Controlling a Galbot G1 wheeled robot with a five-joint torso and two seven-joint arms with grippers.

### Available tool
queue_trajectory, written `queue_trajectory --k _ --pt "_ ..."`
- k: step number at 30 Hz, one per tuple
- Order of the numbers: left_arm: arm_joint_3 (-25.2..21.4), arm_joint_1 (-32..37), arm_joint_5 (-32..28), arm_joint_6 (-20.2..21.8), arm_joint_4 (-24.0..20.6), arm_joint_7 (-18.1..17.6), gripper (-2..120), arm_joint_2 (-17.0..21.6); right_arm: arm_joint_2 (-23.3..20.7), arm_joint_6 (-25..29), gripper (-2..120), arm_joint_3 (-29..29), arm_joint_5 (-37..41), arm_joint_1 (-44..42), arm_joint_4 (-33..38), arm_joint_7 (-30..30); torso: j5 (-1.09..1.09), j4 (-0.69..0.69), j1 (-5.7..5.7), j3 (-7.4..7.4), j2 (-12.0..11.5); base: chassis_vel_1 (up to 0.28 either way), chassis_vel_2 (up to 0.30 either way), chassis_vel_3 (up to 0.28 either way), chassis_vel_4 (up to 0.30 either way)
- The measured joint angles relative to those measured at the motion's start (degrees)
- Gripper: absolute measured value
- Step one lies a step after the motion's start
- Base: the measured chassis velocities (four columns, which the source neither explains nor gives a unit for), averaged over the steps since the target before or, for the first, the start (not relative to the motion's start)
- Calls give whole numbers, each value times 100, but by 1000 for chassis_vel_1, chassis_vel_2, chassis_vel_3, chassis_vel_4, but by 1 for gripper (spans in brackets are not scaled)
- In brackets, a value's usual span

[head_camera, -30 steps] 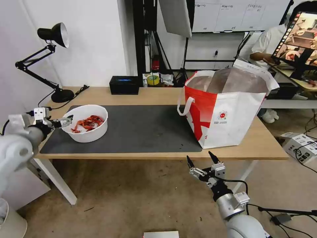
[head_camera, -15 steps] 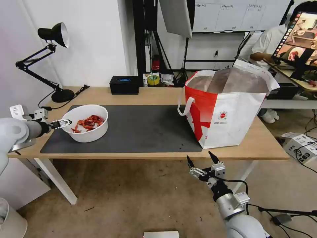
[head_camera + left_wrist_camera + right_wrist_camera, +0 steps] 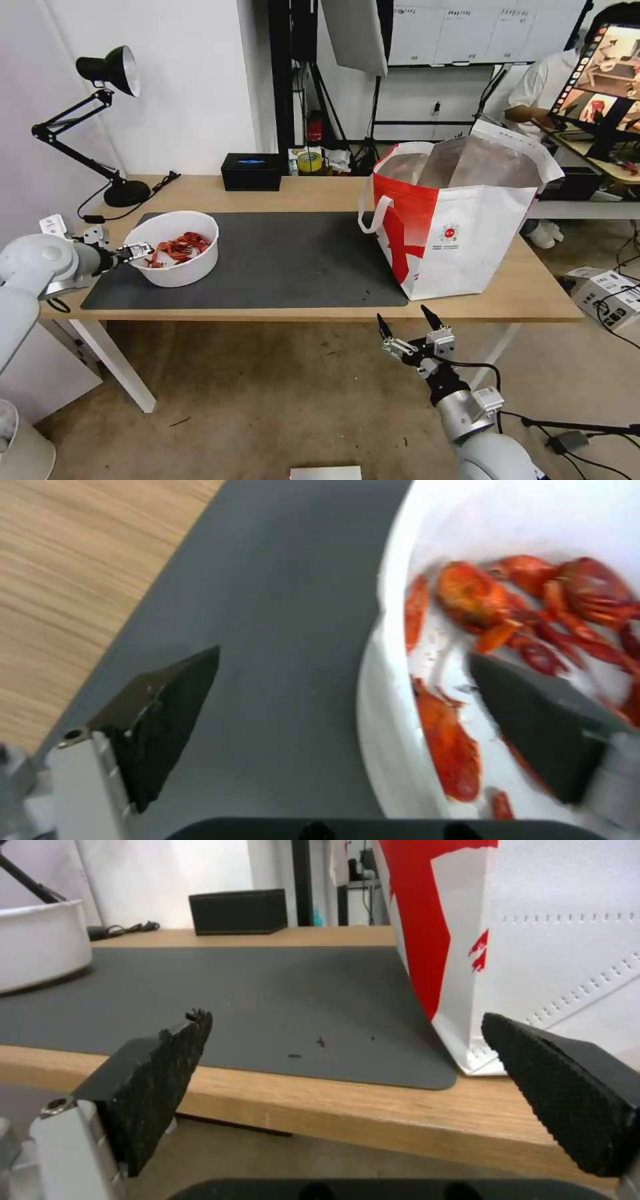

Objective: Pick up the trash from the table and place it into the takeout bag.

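The left tool is straddling the near-left rim of the bowl, spread wide, one finger reaching inside over the red shells, the other hanging outside above the mat. The bowl is sitting on the mat at the desk's left end, well apart from the bag standing at the right. The right tool is hovering released below the desk's front edge.

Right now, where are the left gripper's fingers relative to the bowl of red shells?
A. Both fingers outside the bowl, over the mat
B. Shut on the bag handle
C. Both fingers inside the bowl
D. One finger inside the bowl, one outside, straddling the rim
D: the left gripper is open across the bowl rim, one finger over the shells and the other finger over the mat.
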Motion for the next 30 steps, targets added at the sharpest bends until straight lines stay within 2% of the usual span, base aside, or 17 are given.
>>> queue_trajectory --k 5,7,8,9,11,13,15,19,22,23,24,26,30 --pt "63 -39 -11 -3 4 -33 87 31 0 0 100 0 0 0 0 0 -1 0 0 0 0 0 0 0 0" --pt "102 -78 -14 -3 4 -47 80 42 0 0 100 0 0 0 0 0 -2 0 0 0 0 0 0 0 0" --pt "133 -112 -15 -3 3 -56 74 47 0 0 100 0 0 0 0 0 -3 -1 0 0 0 0 0 0 0" --pt "133 -112 -15 -3 3 -56 74 47 0 0 100 0 0 0 0 0 -3 -1 0 0 0 0 0 0 0" --pt "172 -148 -15 -4 -6 -62 62 52 0 0 100 0 0 0 0 0 -3 -1 0 0 0 0 0 0 0" --pt "181 -152 -15 -4 -14 -64 58 55 0 0 100 0 0 0 0 0 -3 -1 0 0 0 0 0 0 0" --pt "190 -149 -29 -4 -46 -70 47 64 0 0 100 0 0 0 0 0 -3 -1 0 0 0 0 0 0 0" --pt "195 -138 -64 -5 -65 -70 38 83 0 0 100 0 0 0 0 0 -3 -1 0 0 0 0 0 0 0" --pt "195 -134 -132 -5 -86 -70 25 97 0 0 100 0 0 0 0 0 -3 -1 0 0 -1 0 0 0 0" --pt "195 -134 -132 -5 -86 -70 25 97 0 0 100 0 0 0 0 0 -3 -1 0 0 -1 0 0 0 0" --pt "181 -124 -159 -5 -114 -93 19 96 0 0 100 0 0 0 0 0 -3 -1 0 0 -1 0 0 0 0" --pt "138 -111 -188 -16 -163 -243 9 70 0 0 100 0 0 0 0 0 -3 -1 0 0 0 0 0 0 0" --pt "65 -89 -254 -82 -260 -282 0 66 0 1 100 0 0 0 0 0 -3 -1 1 1 -1 0 0 0 0"
